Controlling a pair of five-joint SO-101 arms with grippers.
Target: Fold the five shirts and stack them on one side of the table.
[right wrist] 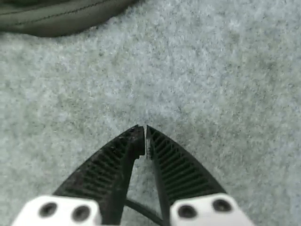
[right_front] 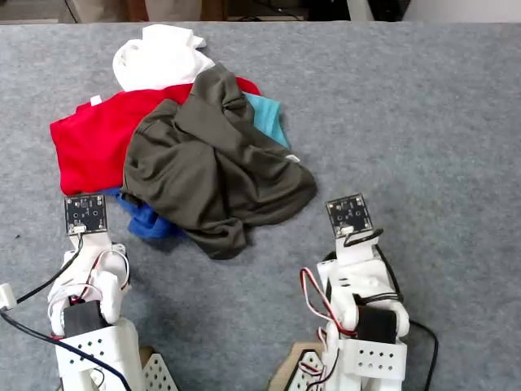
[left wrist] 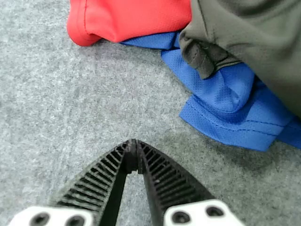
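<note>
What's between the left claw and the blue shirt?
Only bare grey table lies between the left gripper and the blue shirt, seen in the left wrist view.

Light's soft and even from above, pretty bright across the grey desk [right_front: 423, 122] in the high view. The dark shirt [right_front: 212, 171] only drops a thin, soft shadow along its lower edge, mid-frame. The white shirt [right_front: 159, 57] at upper left is nearly blown out. In the left wrist view the blue shirt [left wrist: 225, 108] leaves a soft shadow on the desk just beside it, and there's a dim patch around the tips of the left hand [left wrist: 133, 150]. In the right wrist view the desk looks brighter, with a faint shadow by the right hand [right wrist: 143, 136].
</note>
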